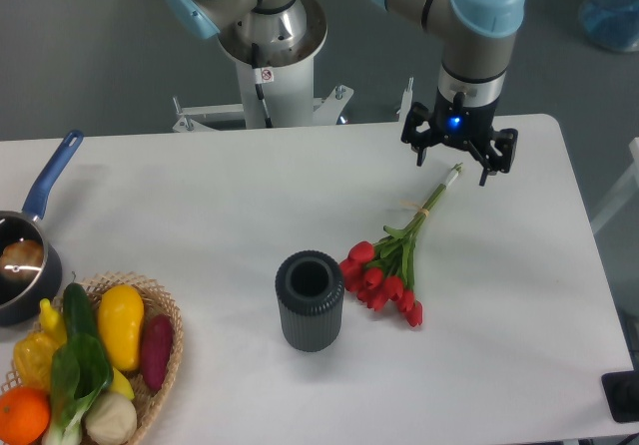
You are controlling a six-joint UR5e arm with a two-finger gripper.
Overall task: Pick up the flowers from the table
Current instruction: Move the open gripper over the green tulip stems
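In the camera view, the flowers (pixel 391 265) are seen lying on the table (pixel 230 206), just right of a dark ribbed vase (pixel 310 300). The gripper (pixel 459 164) is held above the stem ends, fingers spread, nothing gripped

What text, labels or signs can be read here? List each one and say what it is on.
No words or numbers are legible.
Robot base column: a small round red and white sticker, too small to read.
Gripper, flowers, dark ribbed vase, wicker basket, pan: no visible markings.
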